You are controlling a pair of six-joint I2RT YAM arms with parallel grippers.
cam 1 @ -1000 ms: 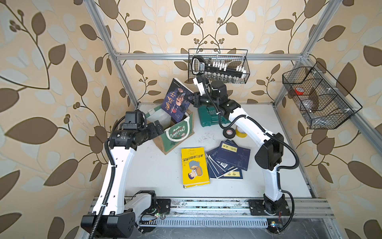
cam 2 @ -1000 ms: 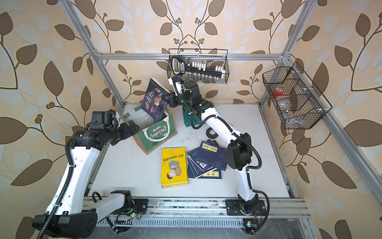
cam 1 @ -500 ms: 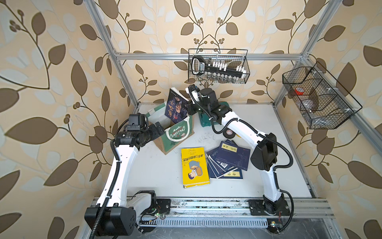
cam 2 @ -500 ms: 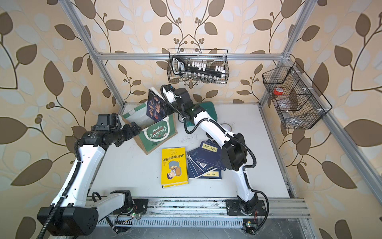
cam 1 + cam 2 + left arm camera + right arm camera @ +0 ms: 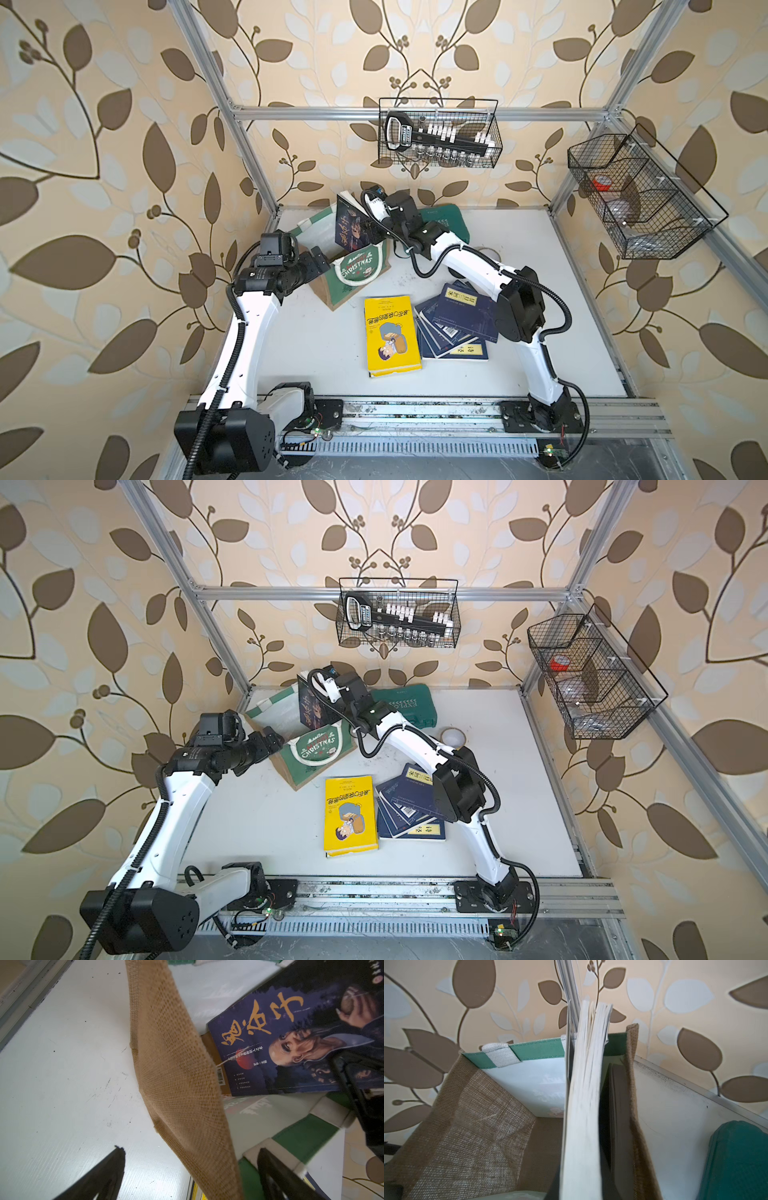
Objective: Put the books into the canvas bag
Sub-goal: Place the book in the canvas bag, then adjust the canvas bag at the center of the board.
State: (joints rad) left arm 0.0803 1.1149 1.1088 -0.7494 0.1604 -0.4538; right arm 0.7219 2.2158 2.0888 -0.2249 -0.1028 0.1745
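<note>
Now, right gripper (image 5: 371, 232): we clench the dark paperback (image 5: 350, 222), upright in canvas bag (image 5: 357, 270).
Left gripper (image 5: 191, 1150): we're released, jaws straddling its burlap side.

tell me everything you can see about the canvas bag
The canvas bag is a boxy tote: tan burlap sides, a green panel printed CHRISTMAS, white rope handle, whitish lining. It stands open on the white table toward the back wall. One burlap wall passes between the jaws of the open left claw. The right claw holds a dark book upright in the bag's mouth.
</note>
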